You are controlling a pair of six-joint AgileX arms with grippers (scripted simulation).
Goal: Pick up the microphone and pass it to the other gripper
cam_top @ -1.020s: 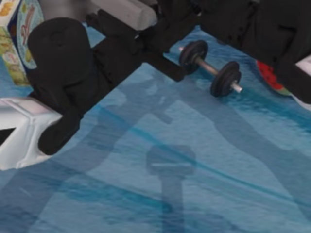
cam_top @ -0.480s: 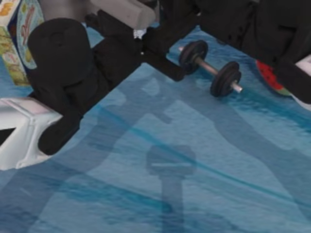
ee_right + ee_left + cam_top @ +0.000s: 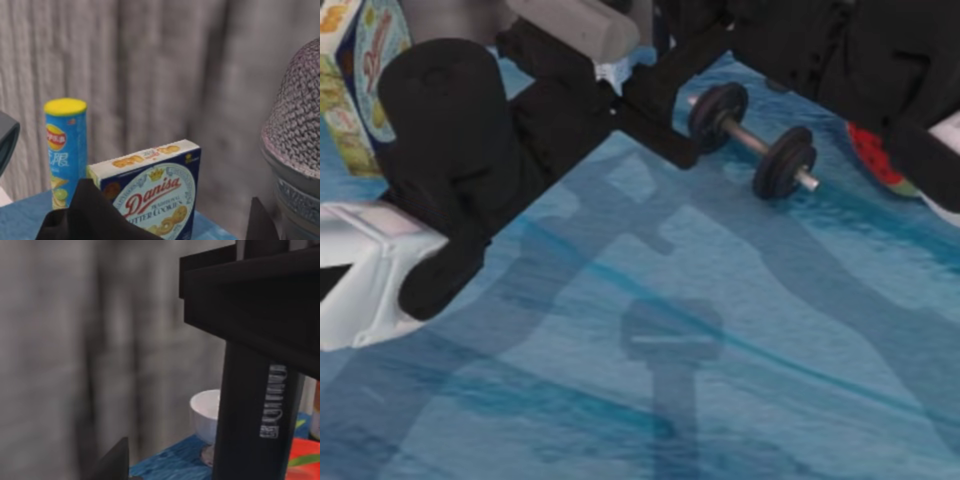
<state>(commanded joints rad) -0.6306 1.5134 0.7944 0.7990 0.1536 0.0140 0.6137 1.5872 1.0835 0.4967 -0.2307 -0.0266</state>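
Note:
The microphone stands upright in the air between my two grippers at the back of the table. Its grey mesh head [image 3: 300,115] fills the right wrist view's edge, and its black handle [image 3: 250,440] with a small label shows in the left wrist view. My right gripper [image 3: 655,75] lies as a black slab across the top of that handle, shut on it. My left gripper [image 3: 605,100] sits lower beside the handle, open. One of its fingers [image 3: 117,462] stands well clear of the handle. In the top view the black grippers hide the microphone.
A black dumbbell [image 3: 755,140] lies on the blue table [image 3: 720,350], just right of the grippers. A cookie box [image 3: 150,195] and a chips can [image 3: 65,145] stand at the back left. A white bowl [image 3: 205,415] and a red plate [image 3: 870,160] are at the back right.
A gap has opened between my left gripper and the right gripper's finger, and a pale patch now shows through it. The right gripper's black mass looks slimmer. Both arms have hardly shifted.

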